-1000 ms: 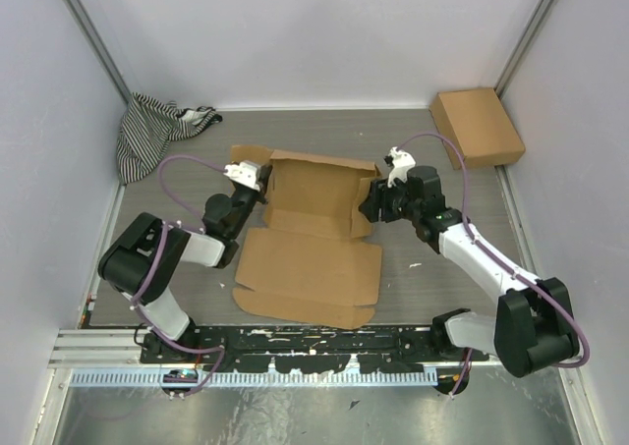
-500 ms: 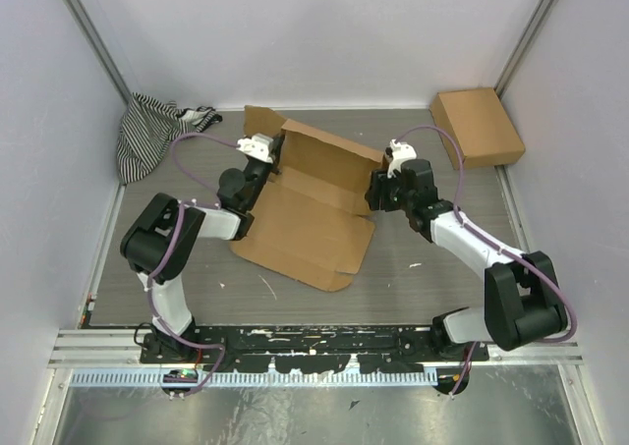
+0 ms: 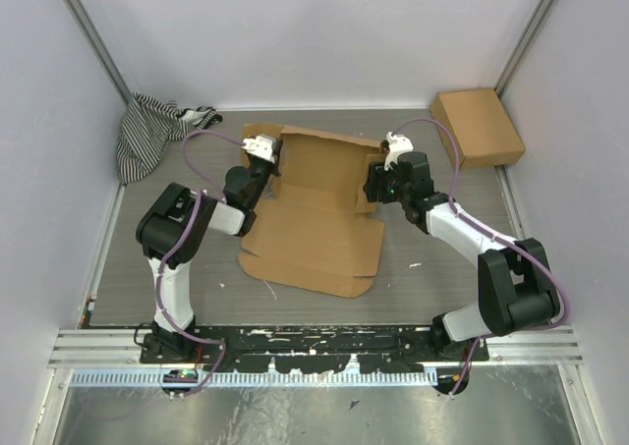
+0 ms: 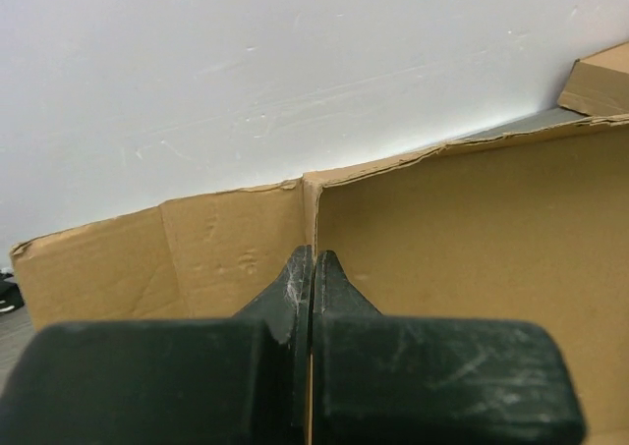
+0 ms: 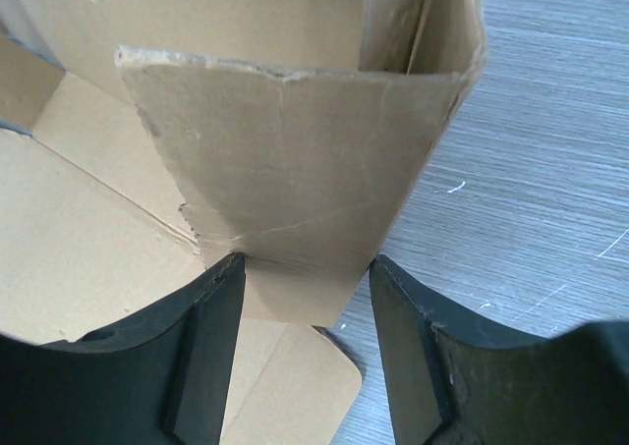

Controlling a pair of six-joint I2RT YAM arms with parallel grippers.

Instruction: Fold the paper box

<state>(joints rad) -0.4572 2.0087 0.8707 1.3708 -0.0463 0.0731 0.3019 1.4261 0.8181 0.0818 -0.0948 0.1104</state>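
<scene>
The paper box (image 3: 313, 231) lies part folded at the table's middle, its back wall (image 3: 324, 165) standing up and its front panel flat. My left gripper (image 3: 263, 162) is at the box's back left corner. In the left wrist view it (image 4: 313, 268) is shut on the thin edge of a cardboard wall (image 4: 452, 229). My right gripper (image 3: 371, 183) is at the box's right side. In the right wrist view it (image 5: 307, 303) is open, its fingers (image 5: 206, 337) straddling a bent upright side flap (image 5: 285, 170) that spans the gap between them.
A smaller ready-made brown box (image 3: 477, 126) sits at the back right corner; its corner shows in the left wrist view (image 4: 600, 82). A black-and-white striped cloth (image 3: 157, 131) lies at the back left. White walls close in the back and sides.
The box has swung from a tilted lie back to square with the table and sits farther back than a second ago. Both grippers moved back with it, staying at its corners.
</scene>
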